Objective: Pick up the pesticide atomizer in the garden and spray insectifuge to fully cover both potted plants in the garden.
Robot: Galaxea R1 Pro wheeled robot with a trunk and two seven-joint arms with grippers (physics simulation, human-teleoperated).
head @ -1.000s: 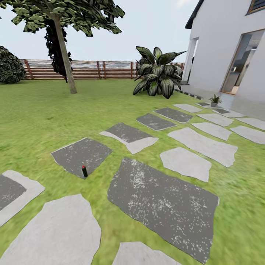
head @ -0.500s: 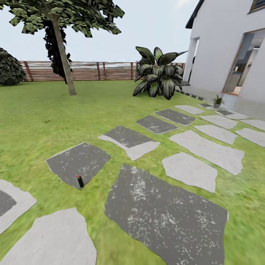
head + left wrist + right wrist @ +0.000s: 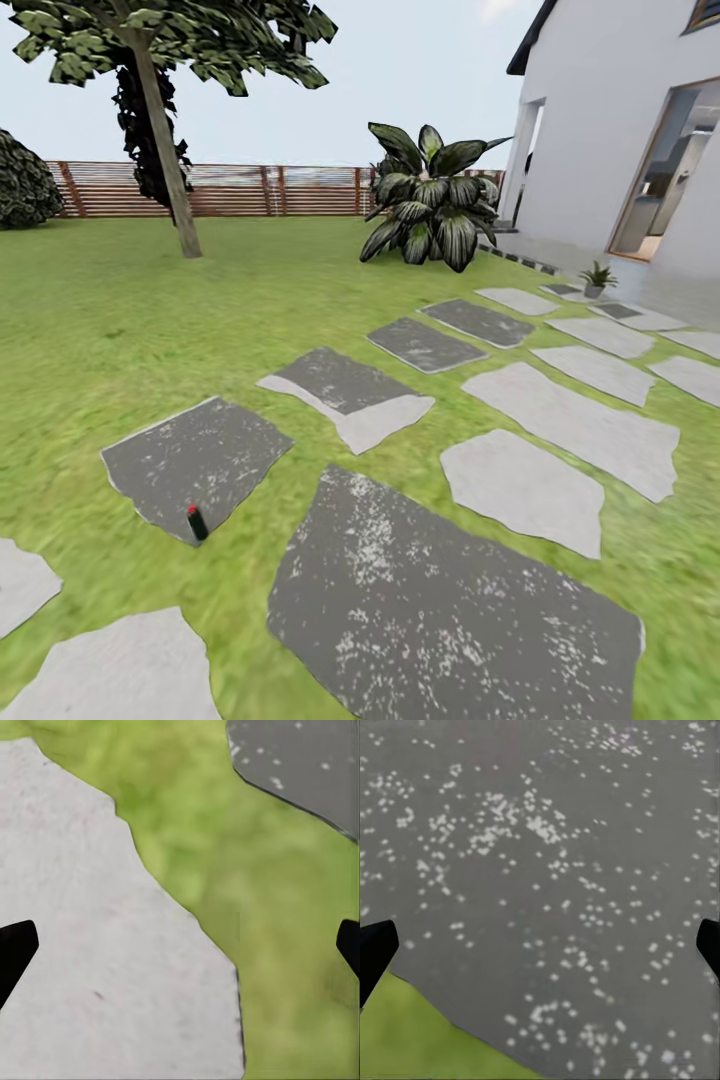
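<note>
1. Head view looks out over the lawn [image 3: 120, 330], with grey stepping stones [image 3: 455, 610] running off toward the house [image 3: 620, 130].
2. The atomizer [image 3: 197, 523] is a small dark bottle with a red tip, standing a little tilted at the near edge of a dark stone [image 3: 195, 462], right where it meets the grass.
3. One potted plant [image 3: 597, 278] sits far off by the house, a little green rosette in a grey pot on the pale paving beside the doorway.
4. A big broad-leaved shrub [image 3: 430, 200] stands mid-distance; a tree [image 3: 160, 130] and the slat fence [image 3: 240, 190] are behind it.
5. Left wrist view: the left fingers [image 3: 15, 952] show as black tips at either edge, spread wide, nothing between them, over a pale stone [image 3: 97, 967] and grass.
6. Right wrist view: the right fingers [image 3: 375, 949] are also spread wide and empty, over a dark speckled stone [image 3: 555, 870] with a corner of grass.
</note>
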